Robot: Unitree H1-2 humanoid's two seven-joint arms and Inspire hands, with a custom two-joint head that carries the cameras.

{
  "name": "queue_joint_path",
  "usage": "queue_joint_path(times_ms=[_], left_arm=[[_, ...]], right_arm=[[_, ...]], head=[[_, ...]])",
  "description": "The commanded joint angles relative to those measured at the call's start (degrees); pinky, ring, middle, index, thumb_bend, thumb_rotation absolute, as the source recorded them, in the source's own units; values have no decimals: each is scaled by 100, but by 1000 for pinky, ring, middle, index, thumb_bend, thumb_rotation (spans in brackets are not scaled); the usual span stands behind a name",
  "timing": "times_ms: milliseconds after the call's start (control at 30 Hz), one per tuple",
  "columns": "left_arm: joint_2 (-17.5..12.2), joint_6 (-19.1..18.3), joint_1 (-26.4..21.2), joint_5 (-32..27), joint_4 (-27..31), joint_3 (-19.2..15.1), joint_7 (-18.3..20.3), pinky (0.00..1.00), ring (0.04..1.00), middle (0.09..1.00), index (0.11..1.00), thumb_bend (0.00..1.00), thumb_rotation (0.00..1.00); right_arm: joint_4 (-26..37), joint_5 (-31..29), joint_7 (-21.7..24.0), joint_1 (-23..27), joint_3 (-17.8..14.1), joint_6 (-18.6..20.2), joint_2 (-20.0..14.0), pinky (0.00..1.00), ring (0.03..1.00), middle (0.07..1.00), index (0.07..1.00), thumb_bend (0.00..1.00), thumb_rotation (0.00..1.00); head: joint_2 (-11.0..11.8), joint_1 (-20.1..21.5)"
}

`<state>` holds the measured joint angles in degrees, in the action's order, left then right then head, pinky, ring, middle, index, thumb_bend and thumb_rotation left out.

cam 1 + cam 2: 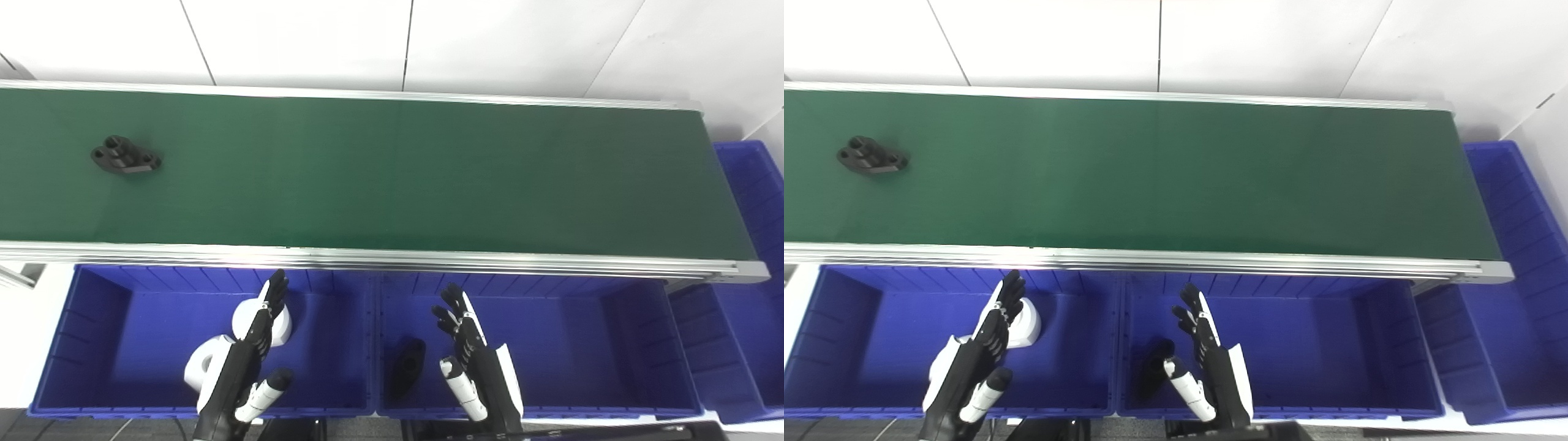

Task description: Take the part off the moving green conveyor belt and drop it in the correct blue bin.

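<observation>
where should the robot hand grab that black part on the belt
Across the narrow middle of the black part, coming down from above: it lies flat on the green belt, long axis along the belt. The left robot hand looks nearer.

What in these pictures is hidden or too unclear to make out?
- White parts in the left bin: the left hand covers them in both views, so their shape and number are unclear.
- Black part in the middle bin: dark; in the right eye view the right hand partly hides it.
- Right-end bin: cut off by the picture edge and partly behind the conveyor belt.
- Black part on the belt: too small for detail.
</observation>
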<state>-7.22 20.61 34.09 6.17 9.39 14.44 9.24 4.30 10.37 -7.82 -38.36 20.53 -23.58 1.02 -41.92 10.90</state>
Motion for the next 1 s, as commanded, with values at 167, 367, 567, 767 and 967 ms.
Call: queue_joint_path(times_ms=[167,367,567,767,967], left_arm=[[-21,191,-50,-7,-40,-15,-31,1000,1000,1000,1000,907,889],[-2,530,-248,-29,-556,-25,-56,993,1000,1000,1000,891,886],[73,616,-432,-17,-829,42,-74,986,1000,1000,1000,887,889],[212,631,-632,-95,-1073,212,-133,958,1000,1000,1000,875,857],[313,631,-696,-149,-1181,368,-228,997,1000,1000,1000,882,828]], right_arm=[[-26,26,14,-1,46,-322,30,896,899,960,981,809,884],[-413,27,-109,193,72,-333,3,887,901,959,975,815,879],[-599,-226,-111,358,30,-333,-96,875,893,953,971,805,869],[-372,-870,201,337,-170,-316,-129,885,898,955,998,818,864],[49,-1228,450,140,-325,-242,-205,911,906,959,1000,811,872]], head=[[198,6],[672,80],[878,-117],[955,-356],[987,-776]])
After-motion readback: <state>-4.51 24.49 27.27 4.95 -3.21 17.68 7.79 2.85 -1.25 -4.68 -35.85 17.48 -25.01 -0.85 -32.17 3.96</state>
